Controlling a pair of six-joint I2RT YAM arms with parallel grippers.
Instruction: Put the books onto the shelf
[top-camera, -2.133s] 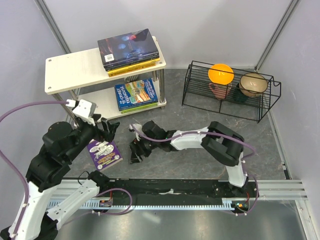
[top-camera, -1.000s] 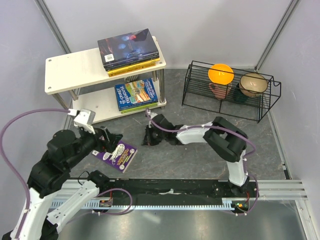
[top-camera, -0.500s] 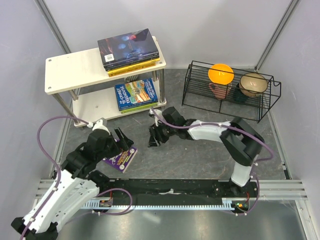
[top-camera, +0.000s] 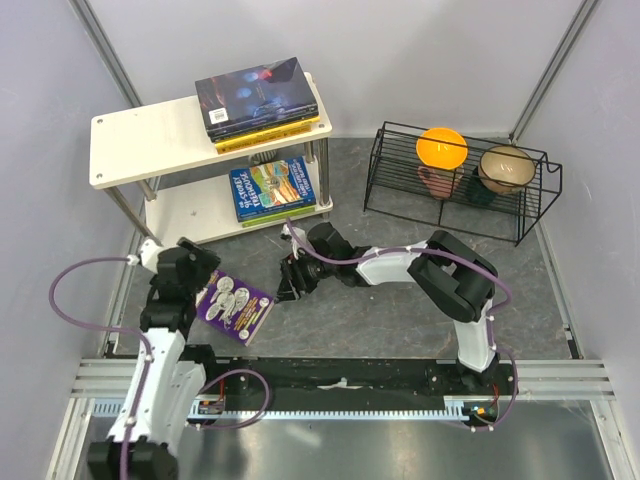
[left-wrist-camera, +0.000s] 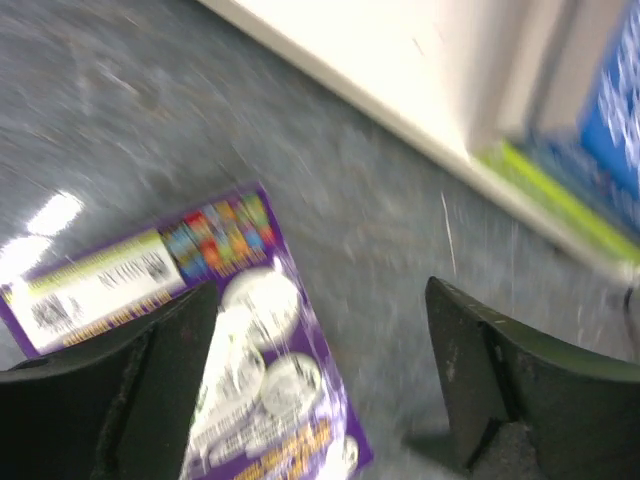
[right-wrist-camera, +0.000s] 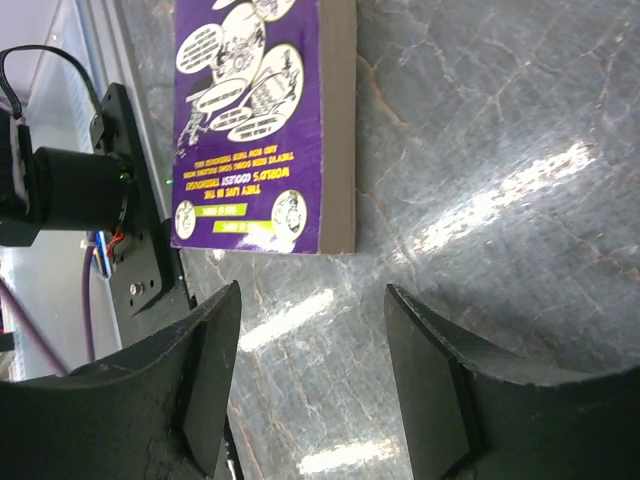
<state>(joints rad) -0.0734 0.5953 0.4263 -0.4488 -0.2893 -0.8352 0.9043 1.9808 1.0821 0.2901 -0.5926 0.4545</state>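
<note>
Both arms are built alike from where I sit: my left arm (top-camera: 160, 385) and right arm (top-camera: 385, 266) each pair glossy white link shells with chunky matte black joint housings. 1 thin purple cable (top-camera: 72, 272) loops off the left arm, and a 2nd purple cable (top-camera: 517, 388) runs by the right arm's base. The left gripper (left-wrist-camera: 320, 290) and right gripper (right-wrist-camera: 312, 292) each carry 2 blunt, wedge-shaped black fingers

The purple paperback (top-camera: 236, 307) has a glossy cover; the grey tabletop (top-camera: 400, 310) gleams smooth.
</note>
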